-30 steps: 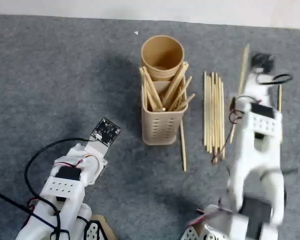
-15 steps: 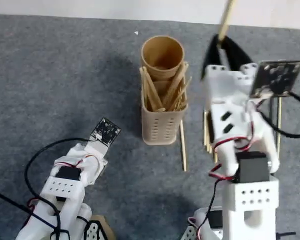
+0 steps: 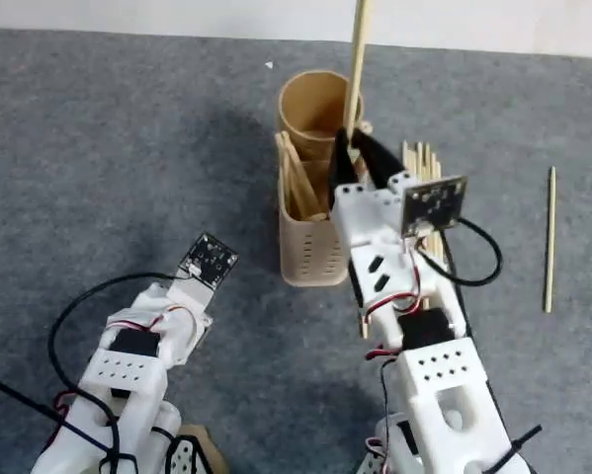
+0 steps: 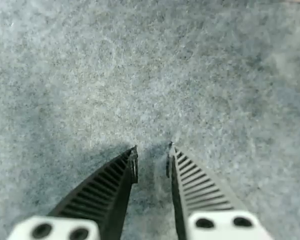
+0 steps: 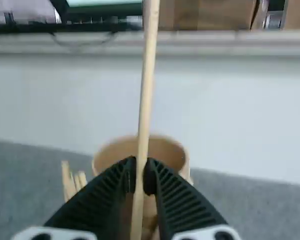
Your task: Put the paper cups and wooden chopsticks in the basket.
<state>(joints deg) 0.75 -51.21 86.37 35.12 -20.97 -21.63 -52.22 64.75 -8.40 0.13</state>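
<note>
A beige basket [image 3: 313,252] stands mid-table with a paper cup [image 3: 318,105] in its far end and several wooden chopsticks [image 3: 297,183] leaning inside. My right gripper [image 3: 353,148] hovers just over the basket's right side, shut on one chopstick [image 3: 357,54] that points up and away. In the right wrist view this chopstick [image 5: 146,75] rises between the fingers of the gripper [image 5: 138,172], with the cup [image 5: 167,152] just beyond. My left gripper [image 4: 152,161] hangs low over bare carpet at the near left, its fingers a narrow gap apart with nothing between them.
A row of loose chopsticks [image 3: 421,158] lies right of the basket, partly under the right arm. One single chopstick [image 3: 549,237] lies farther right. The left arm [image 3: 137,355] sits at the near left. Grey carpet [image 3: 127,148] covers the table; a white wall edges the far side.
The right arm lifted a chopstick off the carpet at the far right, then swung left with it to above the basket. The left arm stayed still.
</note>
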